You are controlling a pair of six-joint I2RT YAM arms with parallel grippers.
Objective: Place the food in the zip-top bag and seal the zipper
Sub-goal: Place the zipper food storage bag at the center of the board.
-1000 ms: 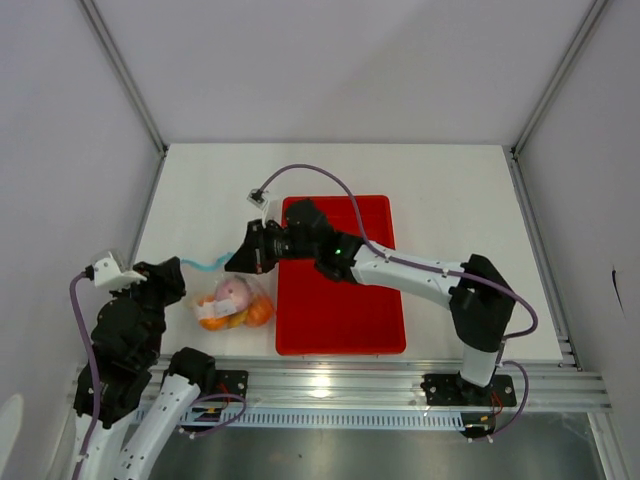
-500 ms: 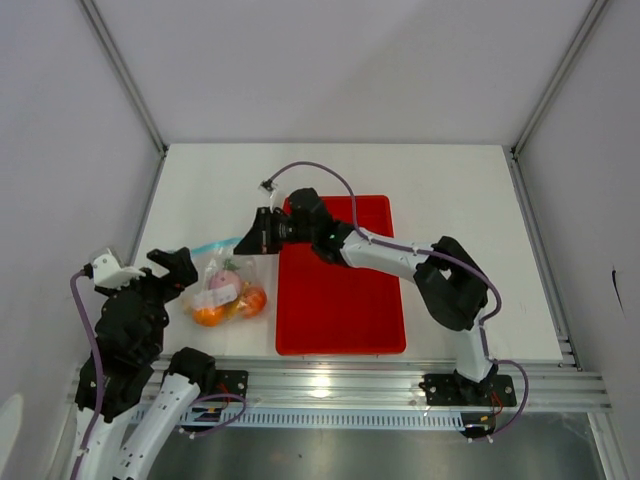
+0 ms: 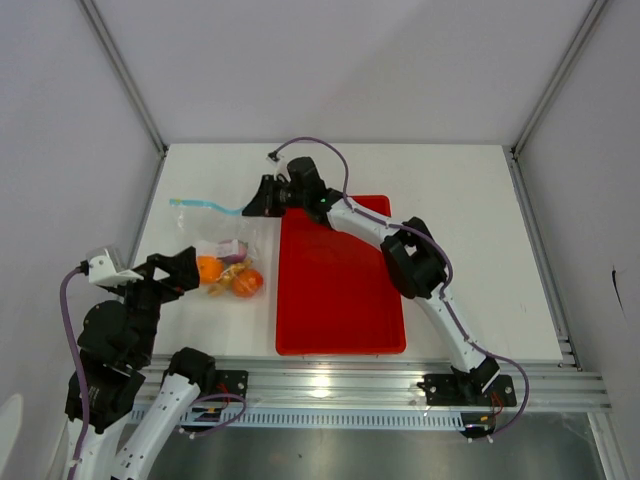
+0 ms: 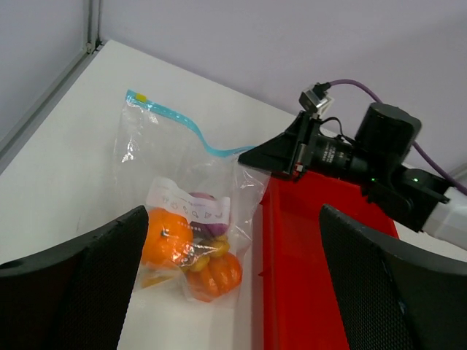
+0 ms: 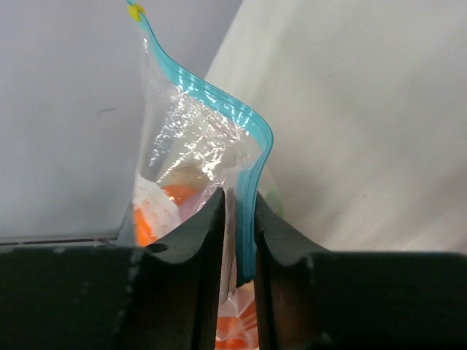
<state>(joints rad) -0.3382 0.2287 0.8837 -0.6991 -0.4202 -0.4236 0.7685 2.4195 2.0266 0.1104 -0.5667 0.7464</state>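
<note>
My right gripper [image 5: 239, 208] has its two black fingers [image 5: 191, 244] pressed almost together, pinching the thin blue zipper strip [image 5: 219, 102] of the clear, floppy plastic zip-top bag [image 5: 191, 138]. The pinch sits at the strip's right-hand end. From there the strip runs in a gentle wave away from the jaws to a small yellow tab [image 5: 135, 10] at its far end. I cannot tell whether the strip is pressed closed along its length.

My left gripper [image 3: 195, 271] has its jaws spread wide and grips nothing. The filled lower end of the bag lies just ahead of its fingertips.

The bag rests on the white table [image 3: 450, 200], just left of the red rectangular plastic tray [image 3: 340, 300], with its mouth towards the back of the table. The toy food is bunched together at the bag's bottom. There I see a round orange [image 4: 164, 237], a small ribbed orange pumpkin [image 4: 217, 273], a yellow knobbly ginger piece [image 4: 208, 251] between them and a purple onion [image 4: 209, 227] behind. A white patch with dark marks [image 4: 186, 208] covers part of the pile. The upper part of the bag is crinkled, see-through film.
</note>
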